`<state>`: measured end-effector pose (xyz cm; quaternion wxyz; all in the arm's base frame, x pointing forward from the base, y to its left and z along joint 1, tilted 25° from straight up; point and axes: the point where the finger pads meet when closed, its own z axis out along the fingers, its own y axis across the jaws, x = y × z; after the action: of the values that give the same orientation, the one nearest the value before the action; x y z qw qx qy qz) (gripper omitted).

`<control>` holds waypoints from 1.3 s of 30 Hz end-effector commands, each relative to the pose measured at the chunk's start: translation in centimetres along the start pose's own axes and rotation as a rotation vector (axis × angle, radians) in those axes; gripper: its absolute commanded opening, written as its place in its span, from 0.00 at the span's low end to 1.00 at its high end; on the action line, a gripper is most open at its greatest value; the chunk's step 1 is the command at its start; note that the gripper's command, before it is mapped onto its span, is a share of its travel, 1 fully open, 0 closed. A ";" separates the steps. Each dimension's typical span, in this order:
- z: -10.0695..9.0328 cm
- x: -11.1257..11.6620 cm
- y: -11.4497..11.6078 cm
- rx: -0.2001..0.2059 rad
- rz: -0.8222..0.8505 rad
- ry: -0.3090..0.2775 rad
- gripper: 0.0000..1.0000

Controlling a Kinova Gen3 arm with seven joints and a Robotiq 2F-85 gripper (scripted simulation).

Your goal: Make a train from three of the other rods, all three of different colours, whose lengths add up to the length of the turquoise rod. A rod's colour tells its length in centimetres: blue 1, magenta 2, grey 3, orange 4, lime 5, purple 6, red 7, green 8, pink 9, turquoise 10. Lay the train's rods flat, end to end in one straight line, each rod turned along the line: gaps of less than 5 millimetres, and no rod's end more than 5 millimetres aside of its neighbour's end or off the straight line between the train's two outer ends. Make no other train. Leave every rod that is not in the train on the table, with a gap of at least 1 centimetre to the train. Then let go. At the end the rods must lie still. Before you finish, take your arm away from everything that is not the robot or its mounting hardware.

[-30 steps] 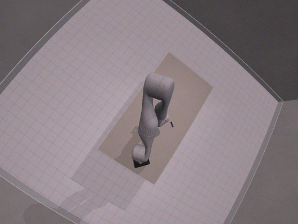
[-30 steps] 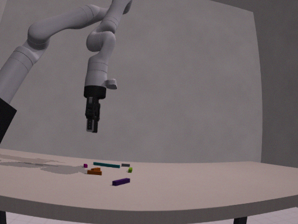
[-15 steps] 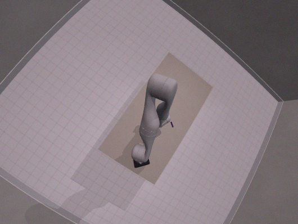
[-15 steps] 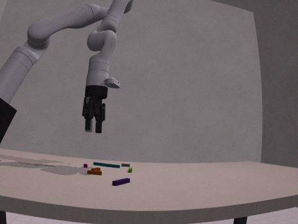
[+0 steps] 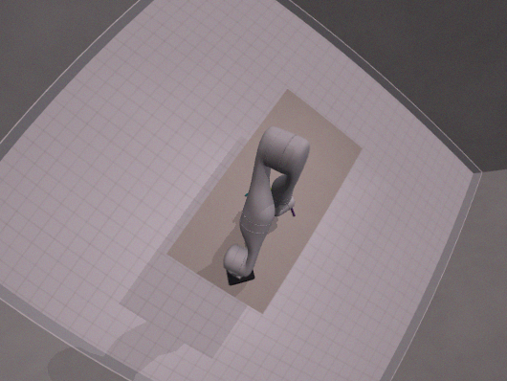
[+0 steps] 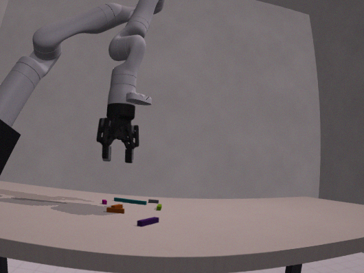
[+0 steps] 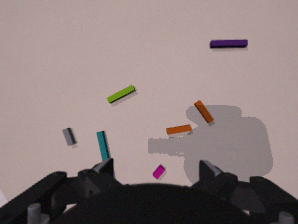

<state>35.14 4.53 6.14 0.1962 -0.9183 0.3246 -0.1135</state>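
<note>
So the counter is a plain beige top on dark legs, with a pale tiled floor and a grey wall behind. Jaws are wide open over it, nothing in them. The turquoise rod lies flat between the grey rod and magenta rod; in the wrist view its long axis runs nearly up and down, top end leaning slightly left, bottom end hidden behind the jaws.

The claw has swivelled, its fingers now showing apart in the exterior view.
</note>
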 end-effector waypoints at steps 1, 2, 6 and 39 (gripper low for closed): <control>0.0 0.5 0.4 -0.011 0.046 -0.010 1.00; 0.0 0.7 0.5 -0.011 0.077 -0.009 1.00; 0.1 1.3 0.7 -0.012 0.191 -0.009 1.00; 0.3 5.7 2.6 -0.019 0.981 -0.007 1.00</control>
<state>37.82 -0.53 5.23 0.2214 -0.6769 0.7019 -0.0124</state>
